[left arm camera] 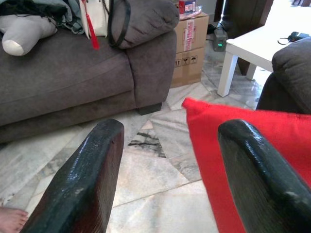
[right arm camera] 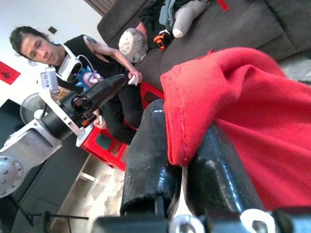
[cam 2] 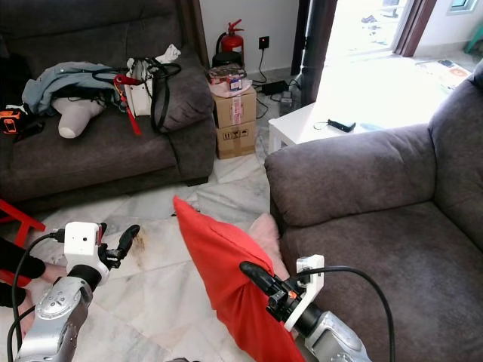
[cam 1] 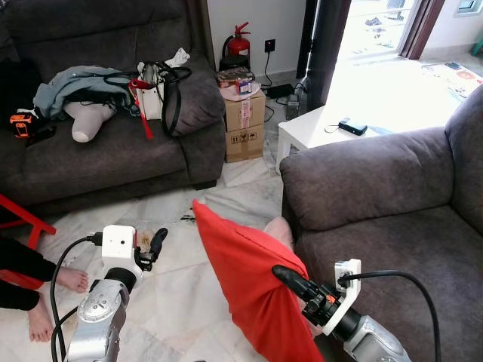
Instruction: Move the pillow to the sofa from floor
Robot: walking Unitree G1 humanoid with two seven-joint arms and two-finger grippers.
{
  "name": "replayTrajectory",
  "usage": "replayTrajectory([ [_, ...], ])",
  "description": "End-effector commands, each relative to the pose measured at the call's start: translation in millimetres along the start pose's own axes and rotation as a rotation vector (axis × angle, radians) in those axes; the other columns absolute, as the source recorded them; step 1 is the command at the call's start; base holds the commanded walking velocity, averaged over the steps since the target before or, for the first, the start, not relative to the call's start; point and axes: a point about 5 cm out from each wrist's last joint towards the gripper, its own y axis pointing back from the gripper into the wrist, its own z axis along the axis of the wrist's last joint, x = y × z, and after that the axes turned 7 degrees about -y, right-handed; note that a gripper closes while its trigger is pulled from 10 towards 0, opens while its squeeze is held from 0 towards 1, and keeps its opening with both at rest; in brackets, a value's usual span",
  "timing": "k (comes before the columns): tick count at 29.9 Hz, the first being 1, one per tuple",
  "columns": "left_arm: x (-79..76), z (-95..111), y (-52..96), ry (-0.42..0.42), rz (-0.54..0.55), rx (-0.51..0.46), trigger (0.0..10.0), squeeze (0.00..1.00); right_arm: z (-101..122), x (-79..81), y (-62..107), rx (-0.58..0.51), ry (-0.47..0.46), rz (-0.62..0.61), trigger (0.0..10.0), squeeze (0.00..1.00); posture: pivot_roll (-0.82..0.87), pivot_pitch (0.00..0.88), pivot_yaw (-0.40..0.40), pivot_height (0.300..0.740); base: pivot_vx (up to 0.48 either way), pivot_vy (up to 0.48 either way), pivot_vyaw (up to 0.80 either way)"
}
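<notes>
The right gripper (right arm camera: 182, 160) is pinching the hemmed edge of the red pillow (cam 1: 253, 283), its jaws clamped together on the fold of fabric, as the right wrist view shows. The grip is sitting on the cloth alone, near a corner, so the pillow is hanging from that pinch with its upper corner pointing up and its body sagging toward the marble floor (cam 1: 181, 286).

The left gripper (cam 1: 153, 245) is hovering beside the pillow without touching it, its jaws standing apart; in its wrist view the red cloth is lying behind one finger (left arm camera: 262, 174).

The pillow is hanging just in front of the grey sofa (cam 1: 392, 226) on the robot's right, close against the sofa's front and armrest.

To do this step well, the right arm probably needs to be lifting high enough for the trailing lower corner to clear the seat's front edge before swinging across. Because an edge pinch can slip under the pillow's weight, the lift is best kept slow and smooth. The free left gripper could be supporting the hanging side. Release only once the bulk is resting on the seat cushion, or it may slide back down.

A person's bare feet (cam 1: 56, 298) are resting on the floor to the left, well apart from the pillow's likely path.
</notes>
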Motion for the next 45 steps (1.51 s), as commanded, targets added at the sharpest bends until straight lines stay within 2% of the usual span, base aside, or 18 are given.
replayTrajectory([
  [1, 2.5, -1.6, 0.7, -0.001, 0.01, 0.005, 10.0, 0.0, 12.1, -4.8, -1.8, -0.04, 0.081, -0.043, 10.0, 0.0, 0.06, 0.06, 0.054, 0.74, 0.0, 0.0, 0.0],
  [3, 2.3, -1.5, 0.6, -0.002, 0.009, 0.005, 10.0, 0.0, 12.3, -9.8, -0.1, -0.034, 0.106, -0.088, 10.0, 0.0, 0.06, 0.06, 0.054, 0.74, 0.0, 0.0, 0.0],
  [4, 1.5, -0.3, -0.1, 0.0, 0.009, 0.002, 10.0, 0.0, 14.1, -26.4, 4.0, -0.042, 0.139, -0.229, 10.0, 0.0, 0.06, 0.06, 0.052, 0.74, 0.0, 0.0, 0.0],
  [5, 1.2, 0.0, -0.3, 0.001, 0.008, 0.001, 10.0, 0.0, 15.4, -33.6, 6.3, -0.046, 0.148, -0.294, 10.0, 0.0, 0.06, 0.06, 0.052, 0.74, 0.0, 0.0, 0.0],
  [7, 1.0, -0.6, -0.3, 0.002, 0.007, 0.003, 10.0, 0.0, 19.2, -44.3, 10.3, -0.064, 0.173, -0.399, 10.0, 0.0, 0.06, 0.062, 0.053, 0.74, 0.0, 0.0, 0.0],
  [8, 1.0, -0.6, -0.3, 0.002, 0.007, 0.003, 10.0, 0.0, 19.2, -44.3, 10.3, -0.064, 0.173, -0.399, 10.0, 0.0, 0.06, 0.062, 0.053, 0.74, 0.0, 0.0, 0.0],
  [10, 0.9, -0.9, -0.4, 0.003, 0.006, 0.004, 10.0, 0.0, 25.1, -56.3, 16.8, -0.088, 0.201, -0.532, 10.0, 0.0, 0.06, 0.062, 0.053, 0.74, 0.0, 0.0, 0.0],
  [16, 0.9, -1.1, -0.3, 0.005, 0.004, 0.005, 10.0, 0.0, 29.0, -63.7, 22.7, -0.117, 0.207, -0.6, 10.0, 0.0, 0.07, 0.061, 0.052, 0.74, 0.0, 0.0, 0.0],
  [20, 1.5, -1.5, -0.2, 0.006, 0.0, 0.009, 10.0, 0.0, 30.7, -70.0, 26.8, -0.065, 0.275, -0.639, 10.0, 0.0, 0.06, 0.063, 0.054, 0.74, 0.0, 0.0, 0.0],
  [23, 1.4, -2.1, 0.0, 0.008, -0.004, 0.011, 10.0, 0.0, 29.0, -70.8, 28.8, 0.009, 0.348, -0.646, 10.0, 0.0, 0.06, 0.062, 0.054, 0.74, 0.0, 0.0, 0.0],
  [29, 0.0, -2.3, -0.1, 0.015, -0.026, 0.015, 10.0, 0.0, 28.7, -70.5, 34.0, 0.051, 0.381, -0.618, 10.0, 0.0, 0.06, 0.063, 0.056, 0.74, 0.0, 0.0, 0.0],
  [33, -0.2, -4.2, 1.6, 0.016, -0.059, 0.028, 10.0, 0.0, 20.4, -62.9, 36.5, 0.155, 0.404, -0.481, 10.0, 0.0, 0.06, 0.061, 0.056, 0.74, 0.0, 0.0, 0.0],
  [38, 2.7, -6.8, 2.8, 0.017, -0.078, 0.045, 10.0, 0.0, 9.6, -50.6, 41.9, 0.281, 0.388, -0.307, 10.0, 0.0, 0.06, 0.06, 0.057, 0.74, 0.0, 0.0, 0.0],
  [45, -0.9, -7.9, 4.5, 0.015, -0.169, 0.07, 10.0, 0.0, 8.8, -41.5, 42.9, 0.35, 0.366, -0.181, 10.0, 0.0, 0.06, 0.048, 0.059, 0.74, 0.0, 0.0, 0.0],
])
